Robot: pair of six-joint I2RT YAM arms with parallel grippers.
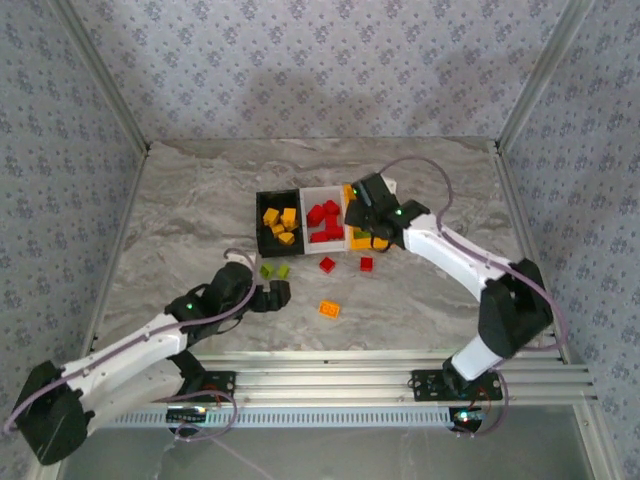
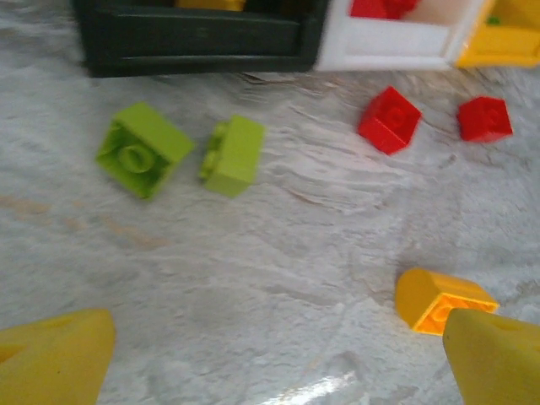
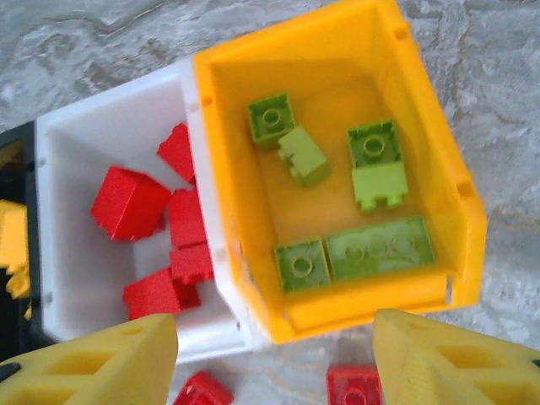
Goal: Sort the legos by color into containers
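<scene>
Three containers stand side by side: a black bin [image 1: 262, 240] holding yellow-orange legos [image 1: 281, 222], a white bin [image 3: 101, 126] holding red legos [image 3: 128, 202], and an orange-yellow bin [image 3: 371, 305] holding several lime green legos [image 3: 380, 249]. My right gripper [image 3: 274, 363] hovers open over the near rim of the orange-yellow bin, nothing between its fingers. Loose on the table lie two green legos [image 2: 143, 150] [image 2: 234, 154], two red ones [image 2: 389, 119] [image 2: 484, 118] and an orange one [image 2: 439, 299]. My left gripper [image 2: 274, 363] is open just short of the green pair, the orange lego by its right finger.
The table is grey marbled stone [image 1: 190, 220] with patterned walls on three sides and a metal rail [image 1: 400, 380] along the near edge. The right arm [image 1: 460, 260] arches over the table's right half.
</scene>
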